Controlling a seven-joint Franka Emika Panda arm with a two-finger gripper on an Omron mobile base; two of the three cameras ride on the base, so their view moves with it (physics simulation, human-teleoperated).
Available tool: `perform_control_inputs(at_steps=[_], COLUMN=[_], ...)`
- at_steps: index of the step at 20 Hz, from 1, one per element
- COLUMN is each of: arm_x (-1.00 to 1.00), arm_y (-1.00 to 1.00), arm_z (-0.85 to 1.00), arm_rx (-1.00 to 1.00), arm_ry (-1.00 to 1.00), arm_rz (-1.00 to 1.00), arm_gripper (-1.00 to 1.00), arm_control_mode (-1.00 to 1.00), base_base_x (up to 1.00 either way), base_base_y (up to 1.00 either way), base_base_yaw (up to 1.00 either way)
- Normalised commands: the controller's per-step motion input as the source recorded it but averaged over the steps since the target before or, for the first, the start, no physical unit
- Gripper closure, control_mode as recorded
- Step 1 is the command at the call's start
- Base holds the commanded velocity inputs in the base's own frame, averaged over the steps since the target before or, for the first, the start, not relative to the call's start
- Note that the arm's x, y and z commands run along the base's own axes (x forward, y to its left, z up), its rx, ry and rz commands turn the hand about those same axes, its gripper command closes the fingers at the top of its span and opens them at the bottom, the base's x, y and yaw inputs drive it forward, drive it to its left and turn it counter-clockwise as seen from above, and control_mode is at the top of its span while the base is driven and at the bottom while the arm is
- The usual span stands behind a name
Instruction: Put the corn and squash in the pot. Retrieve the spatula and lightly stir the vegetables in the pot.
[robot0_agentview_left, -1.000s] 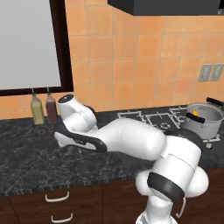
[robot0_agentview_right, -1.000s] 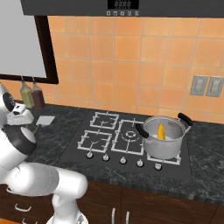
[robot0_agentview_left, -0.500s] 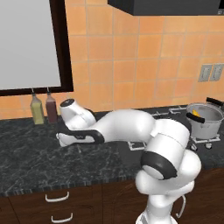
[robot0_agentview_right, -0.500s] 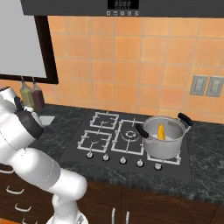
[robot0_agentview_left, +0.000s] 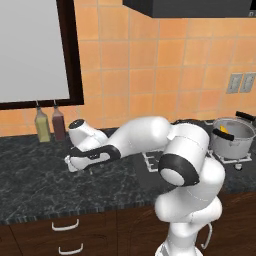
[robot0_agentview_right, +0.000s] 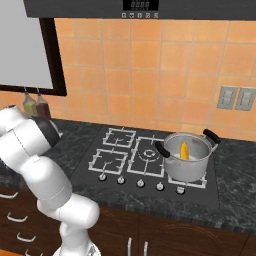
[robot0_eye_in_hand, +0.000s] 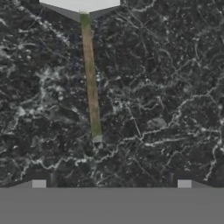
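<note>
Gripper (robot0_eye_in_hand: 111, 183): jaws stood spread as wide as they go, holding nothing; only the two tips showed, far apart at the bottom of the hand view, above dark counter.
Fingers (robot0_eye_in_hand: 39, 183): small pale-ended tips, touching no object.
Spatula (robot0_eye_in_hand: 89, 65): lay flat on the counter ahead of the open tips; a thin greenish-brown handle ran up to a pale grey-white blade at the top edge, the blade cut off by the frame.
Counter (robot0_agentview_left: 35, 180): black stone flecked with white.
Left base view: the arm reached low over the counter left of the stove, the hand (robot0_agentview_left: 80, 157) close above the stone near two bottles (robot0_agentview_left: 50, 124).
Pot (robot0_agentview_right: 186, 157): shiny steel with black handles, on the stove's right front burner.
Corn (robot0_agentview_right: 184, 150): bright yellow cob standing inside the pot, plain from the right base view.
Squash: could not be made out.
</note>
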Motion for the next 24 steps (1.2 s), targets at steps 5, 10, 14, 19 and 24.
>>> perform_control_inputs(at_steps=[5,10,14,19,24], arm_x=[0.17,0.12,0.1,0.06,0.03], arm_y=[0.0,0.0,0.0,0.0,0.02], arm_z=[-0.21,-0.22,-0.13,-0.17,-0.16], arm_rx=[0.02,0.02,0.03,0.03,0.02], arm_ry=[0.0,0.0,0.0,0.0,0.0], arm_rz=[0.0,0.0,0.0,0.0,0.0], arm_gripper=[-1.0,-1.0,-1.0,-1.0,-1.0], arm_control_mode=[-1.0,-1.0,-1.0,-1.0,-1.0], base_base_x=[0.0,0.0,0.0,0.0,0.0], base_base_y=[0.0,0.0,0.0,0.0,0.0], base_base_yaw=[0.0,0.0,0.0,0.0,0.0])
